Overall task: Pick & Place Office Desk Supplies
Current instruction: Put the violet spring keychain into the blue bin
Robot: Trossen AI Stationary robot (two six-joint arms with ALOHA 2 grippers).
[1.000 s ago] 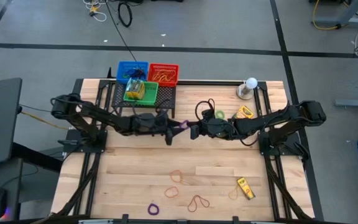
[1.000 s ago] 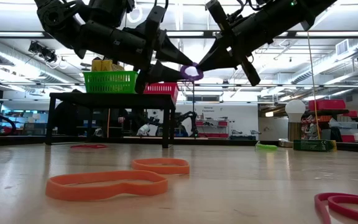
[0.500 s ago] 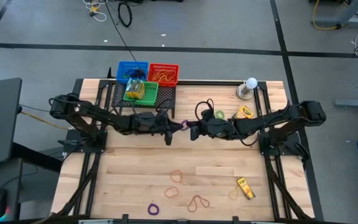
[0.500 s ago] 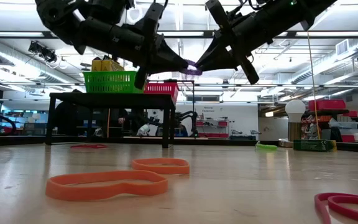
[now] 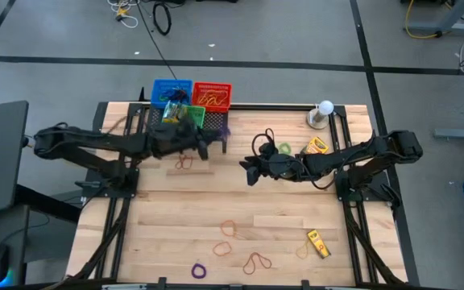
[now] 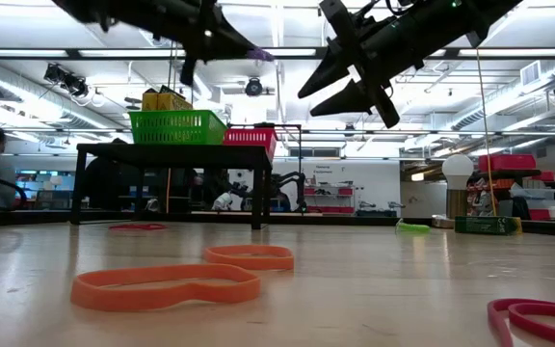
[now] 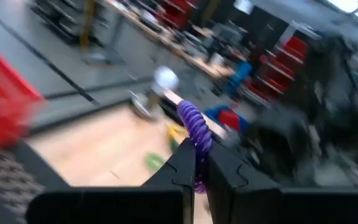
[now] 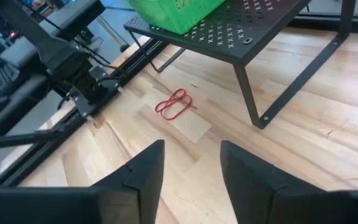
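Several supplies are already sorted into the three baskets on the black rack [image 5: 185, 129] at the tabletop's far edge: the red basket [image 5: 212, 95] holds orange loops, the green basket [image 5: 185, 118] carries yellow boxes, and the blue basket [image 5: 170, 90] has some too. One purple band [image 7: 194, 124] is on its way: the left tool [image 7: 201, 167] is pinched shut on it, raised above the rack near the baskets. The right tool [image 8: 188, 180] hangs over the middle of the tabletop with its fingers spread and nothing between them. Plenty is left, by my reading. A red band [image 8: 174, 104] lies just in front of the rack, a cluster of thin loops [image 5: 236, 242] and a purple loop [image 5: 199, 271] sit toward the near edge, one crayon box [image 5: 319, 243] lies near the near right corner, another crayon box [image 5: 317, 146] and a green loop [image 5: 284, 148] lie toward the far right. So the job looks well short of halfway.
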